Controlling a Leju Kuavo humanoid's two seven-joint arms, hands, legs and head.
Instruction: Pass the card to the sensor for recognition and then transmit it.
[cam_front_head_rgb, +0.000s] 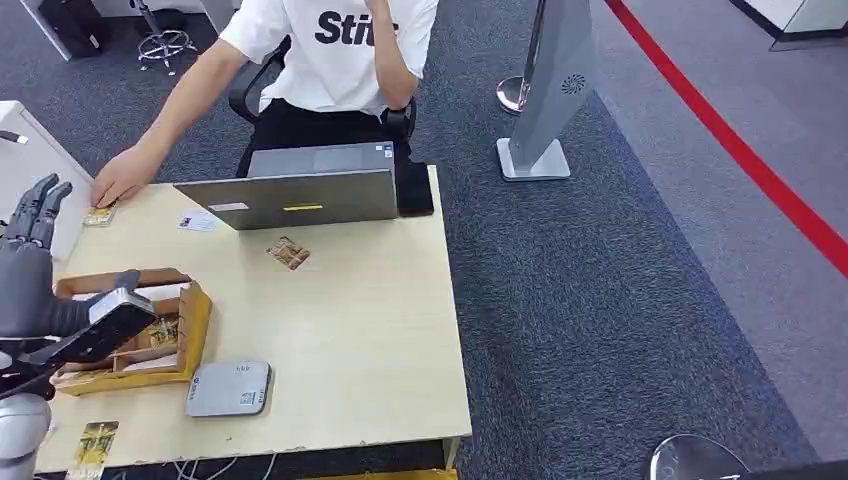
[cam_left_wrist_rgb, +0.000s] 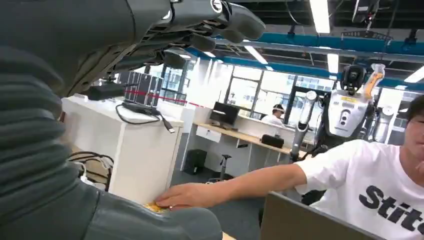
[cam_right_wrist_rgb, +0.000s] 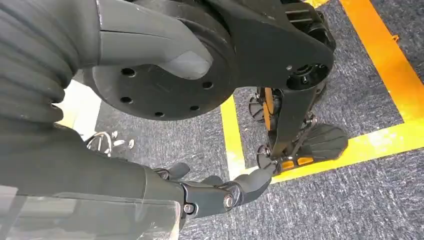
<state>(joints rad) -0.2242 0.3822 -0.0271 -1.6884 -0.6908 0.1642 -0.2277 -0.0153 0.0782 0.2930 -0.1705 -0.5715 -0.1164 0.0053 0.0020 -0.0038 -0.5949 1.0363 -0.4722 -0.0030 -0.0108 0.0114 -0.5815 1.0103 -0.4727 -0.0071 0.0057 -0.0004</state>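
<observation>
Now your left hand, fingers spread and empty, hovers at nine o'clock of the table, nearest the card under the person's hand, lying at its two o'clock.

The head view looks steeply down from above the tabletop's near edge, facing a seated person. The left wrist view sits low, close behind the left hand, facing that same person. The right wrist view looks down at carpeted floor.
</observation>
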